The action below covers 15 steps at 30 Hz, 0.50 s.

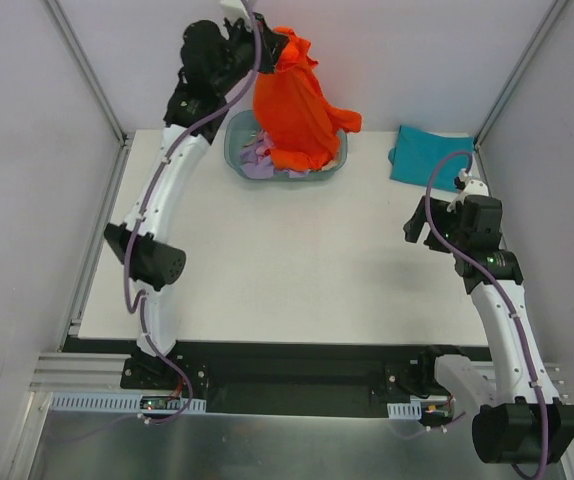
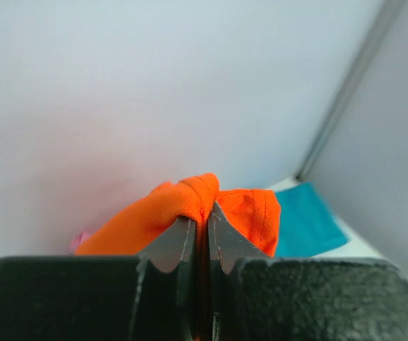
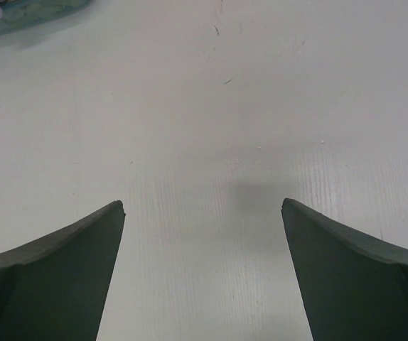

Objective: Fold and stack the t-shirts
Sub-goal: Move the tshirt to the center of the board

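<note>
Arm on the left stretches up over the far edge of the worktop (image 1: 287, 270), left gripper (image 2: 200, 213) pinched tight on one orange t-shirt (image 1: 292, 110), which hangs into one oval tub (image 1: 235, 150). One lavender t-shirt (image 1: 255, 162) lies in that tub. One teal t-shirt (image 1: 425, 155) lies at the far right corner. Near the right edge, the right gripper (image 3: 202, 206) hovers low, jaws wide apart, holding nothing.

Orange tee (image 1: 292, 100) hangs from left gripper (image 1: 273, 45) — seemingly clamped — into tub (image 1: 235, 150) (grey-blue).

A lab test cell: white table (image 1: 297, 280) enclosed by plain panel walls (image 1: 27, 150).
</note>
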Each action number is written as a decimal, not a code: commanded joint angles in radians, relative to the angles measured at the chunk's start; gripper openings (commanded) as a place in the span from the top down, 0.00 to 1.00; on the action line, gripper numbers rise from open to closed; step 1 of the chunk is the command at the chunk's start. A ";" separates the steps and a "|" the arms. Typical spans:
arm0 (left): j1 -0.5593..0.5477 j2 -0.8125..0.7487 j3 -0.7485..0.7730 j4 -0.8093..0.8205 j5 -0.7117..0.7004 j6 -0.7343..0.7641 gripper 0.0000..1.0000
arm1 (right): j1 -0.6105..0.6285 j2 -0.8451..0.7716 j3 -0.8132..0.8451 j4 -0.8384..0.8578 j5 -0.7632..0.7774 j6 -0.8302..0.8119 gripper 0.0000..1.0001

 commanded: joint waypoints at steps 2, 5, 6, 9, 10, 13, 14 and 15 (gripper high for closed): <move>-0.010 -0.293 -0.007 0.120 0.277 -0.094 1.00 | 0.004 -0.074 0.051 0.025 0.045 0.025 0.03; -0.036 -0.392 -0.062 0.126 0.354 -0.109 1.00 | 0.004 -0.098 0.042 0.031 0.056 0.026 0.03; -0.055 -0.416 -0.087 0.128 0.366 -0.108 1.00 | 0.004 -0.103 0.040 0.033 0.056 0.032 0.03; -0.082 -0.488 -0.119 0.128 0.438 -0.111 1.00 | 0.002 -0.111 0.026 0.041 0.047 0.048 0.03; -0.100 -0.512 -0.125 0.128 0.455 -0.109 1.00 | 0.004 -0.112 0.019 0.044 0.045 0.048 0.03; -0.126 -0.555 -0.161 0.128 0.486 -0.116 1.00 | 0.004 -0.108 0.016 0.038 0.044 0.048 0.03; -0.132 -0.562 -0.170 0.128 0.481 -0.114 1.00 | 0.004 -0.106 0.017 0.036 0.042 0.049 0.03; -0.138 -0.566 -0.182 0.128 0.475 -0.116 1.00 | 0.004 -0.103 0.017 0.035 0.041 0.048 0.03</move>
